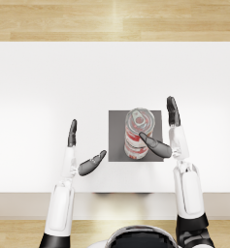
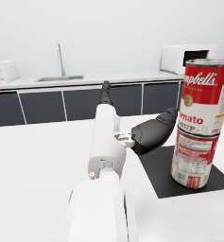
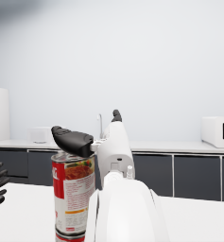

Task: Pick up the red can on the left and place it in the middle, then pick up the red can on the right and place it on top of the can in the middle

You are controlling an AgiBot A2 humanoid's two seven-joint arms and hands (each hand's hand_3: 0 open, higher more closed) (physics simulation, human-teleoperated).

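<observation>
Two red-and-white soup cans stand stacked on a dark grey mat (image 1: 117, 145) in the middle of the white table. The upper can (image 1: 139, 123) (image 2: 205, 97) (image 3: 73, 198) sits upright on the lower can (image 1: 134, 150) (image 2: 193, 160). My right hand (image 1: 172, 138) (image 3: 108, 146) is just right of the stack, its fingers straight and together; its thumb reaches over the upper can's rim, with nothing gripped. Just left of the mat, my left hand (image 1: 77, 155) (image 2: 132, 134) is spread and holds nothing.
The white table (image 1: 48, 87) ends at a near edge by my body and at a far edge against a wooden floor (image 1: 111, 19). A kitchen counter with a sink and a microwave (image 2: 186, 56) lines the back wall.
</observation>
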